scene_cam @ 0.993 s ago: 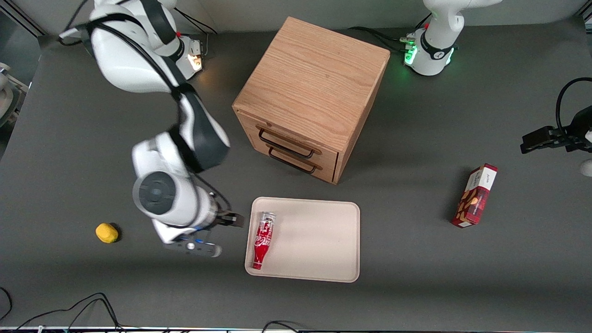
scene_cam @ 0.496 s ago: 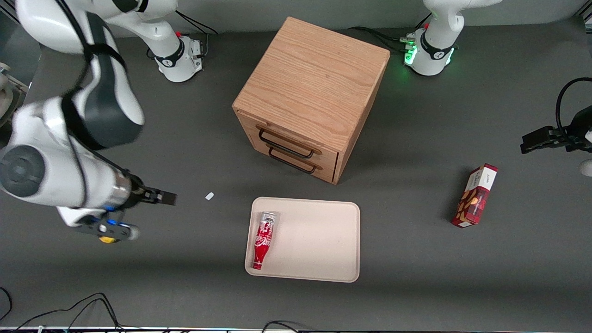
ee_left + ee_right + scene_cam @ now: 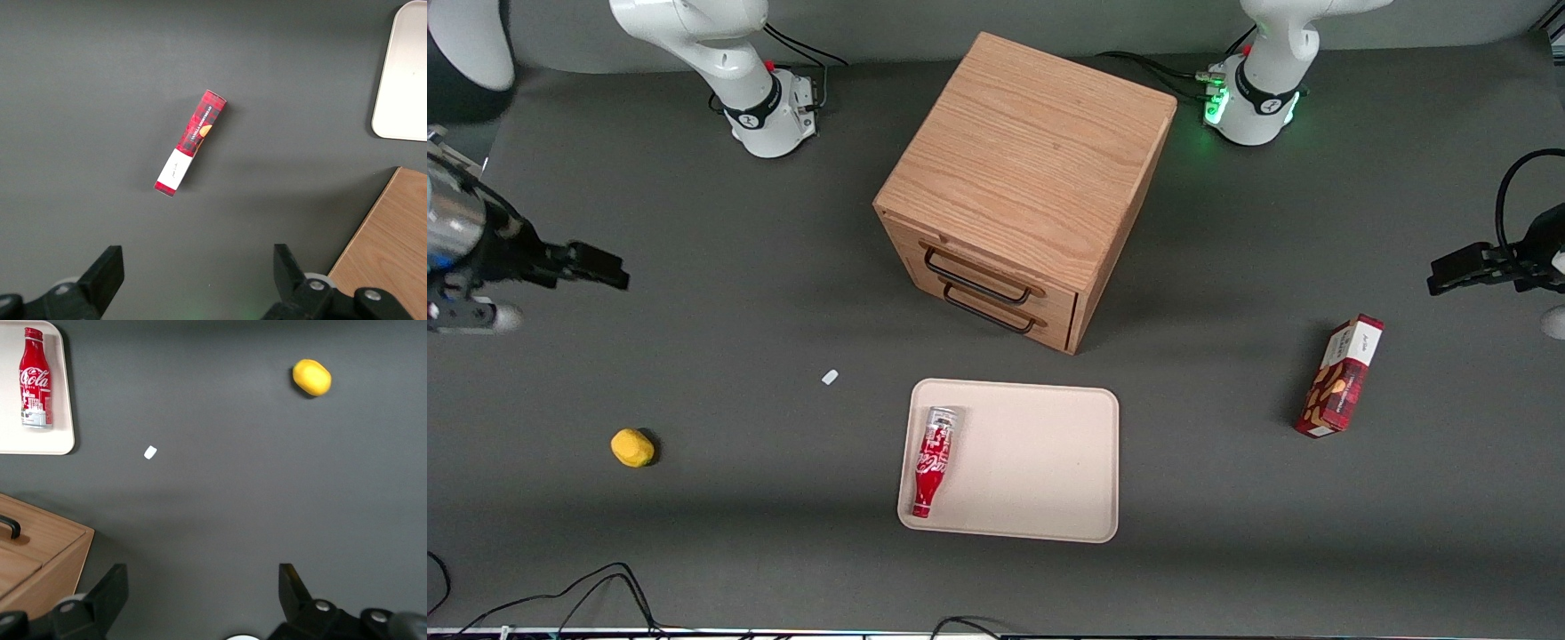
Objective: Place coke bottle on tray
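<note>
The coke bottle (image 3: 931, 461) is a small red bottle with white script. It lies on its side in the cream tray (image 3: 1040, 462), along the tray's edge toward the working arm's end, neck pointing to the front camera. It also shows in the right wrist view (image 3: 35, 379), on the tray (image 3: 40, 440). My right gripper (image 3: 609, 267) hangs high over the bare table at the working arm's end, far from the tray. It is open and empty (image 3: 203, 587).
A wooden cabinet (image 3: 1027, 169) with two drawers stands farther from the front camera than the tray. A yellow lemon (image 3: 632, 447) lies nearer the front camera than my gripper, and a small white scrap (image 3: 830, 377) lies between my gripper and the tray. A red snack box (image 3: 1341, 376) lies toward the parked arm's end.
My right arm has swung away from the tray toward its own end of the table and risen. The bottle stays lying on the tray, unmoved.
</note>
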